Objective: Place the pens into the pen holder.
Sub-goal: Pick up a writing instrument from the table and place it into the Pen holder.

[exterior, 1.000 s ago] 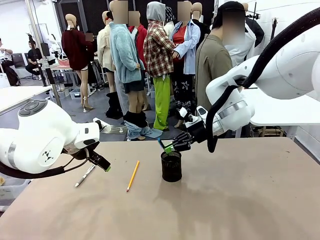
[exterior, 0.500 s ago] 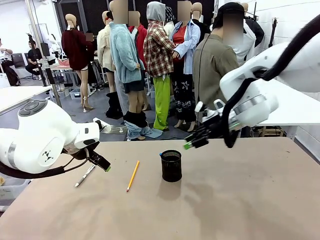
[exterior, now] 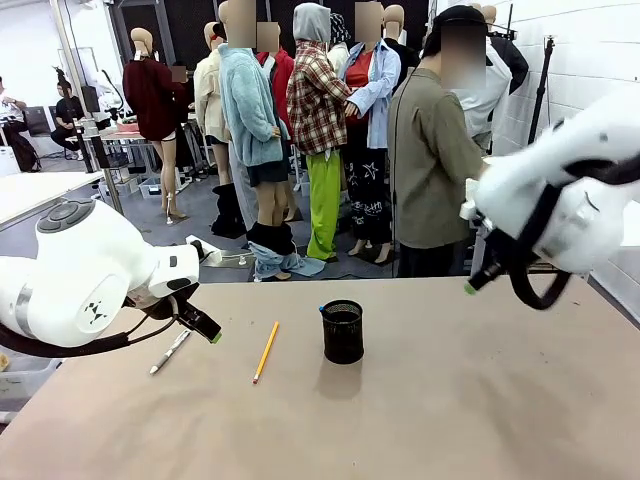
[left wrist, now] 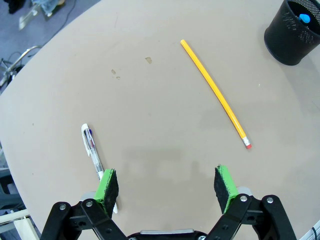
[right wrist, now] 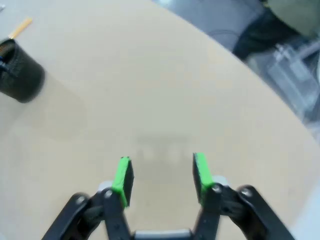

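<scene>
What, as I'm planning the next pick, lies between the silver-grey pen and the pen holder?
The yellow pencil, lying flat on the table, as the front view shows.

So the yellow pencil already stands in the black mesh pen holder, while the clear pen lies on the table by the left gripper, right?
Not quite: the yellow pencil lies flat on the table, apart from the black mesh pen holder, as the left wrist view shows. The clear pen does lie by the left gripper.
</scene>
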Controlling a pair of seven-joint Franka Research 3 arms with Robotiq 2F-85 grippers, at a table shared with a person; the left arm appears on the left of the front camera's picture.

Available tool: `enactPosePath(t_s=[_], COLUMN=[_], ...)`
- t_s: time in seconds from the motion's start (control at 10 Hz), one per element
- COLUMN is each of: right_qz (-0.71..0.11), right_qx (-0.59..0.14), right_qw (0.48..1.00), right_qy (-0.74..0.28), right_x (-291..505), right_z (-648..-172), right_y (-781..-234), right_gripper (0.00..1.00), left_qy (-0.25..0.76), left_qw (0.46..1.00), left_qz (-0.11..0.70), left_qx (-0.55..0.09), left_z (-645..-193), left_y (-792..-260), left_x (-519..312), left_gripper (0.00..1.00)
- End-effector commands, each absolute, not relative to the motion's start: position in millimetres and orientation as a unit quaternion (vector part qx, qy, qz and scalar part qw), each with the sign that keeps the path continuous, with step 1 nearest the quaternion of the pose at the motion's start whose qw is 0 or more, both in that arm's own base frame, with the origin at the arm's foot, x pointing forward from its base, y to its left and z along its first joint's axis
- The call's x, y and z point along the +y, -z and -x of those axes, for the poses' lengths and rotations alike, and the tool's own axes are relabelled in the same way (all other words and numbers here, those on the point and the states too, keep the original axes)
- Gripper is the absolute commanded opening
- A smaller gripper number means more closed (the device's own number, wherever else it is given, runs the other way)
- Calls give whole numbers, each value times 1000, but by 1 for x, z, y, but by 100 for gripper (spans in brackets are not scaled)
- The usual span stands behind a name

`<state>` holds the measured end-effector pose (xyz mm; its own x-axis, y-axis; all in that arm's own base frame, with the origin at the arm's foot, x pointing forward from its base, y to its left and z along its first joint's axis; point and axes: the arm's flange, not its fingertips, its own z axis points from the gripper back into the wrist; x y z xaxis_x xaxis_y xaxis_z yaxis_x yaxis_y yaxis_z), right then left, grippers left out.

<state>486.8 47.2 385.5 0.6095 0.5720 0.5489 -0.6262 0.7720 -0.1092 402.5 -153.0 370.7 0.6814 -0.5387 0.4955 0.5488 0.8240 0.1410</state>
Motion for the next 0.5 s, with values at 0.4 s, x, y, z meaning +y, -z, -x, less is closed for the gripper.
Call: enactPosePath(t_s=[0.4], right_qz=[-7], right_qx=[-138], right_qw=[966], right_qy=[-220], right_x=[11], right_z=[-481], right_y=[-403], right_gripper=[97], left_qy=[295], left_qw=[917], left_qz=[10], left_qx=[-268], left_z=[-403], left_y=[-371], left_x=[-151], left_gripper=[100])
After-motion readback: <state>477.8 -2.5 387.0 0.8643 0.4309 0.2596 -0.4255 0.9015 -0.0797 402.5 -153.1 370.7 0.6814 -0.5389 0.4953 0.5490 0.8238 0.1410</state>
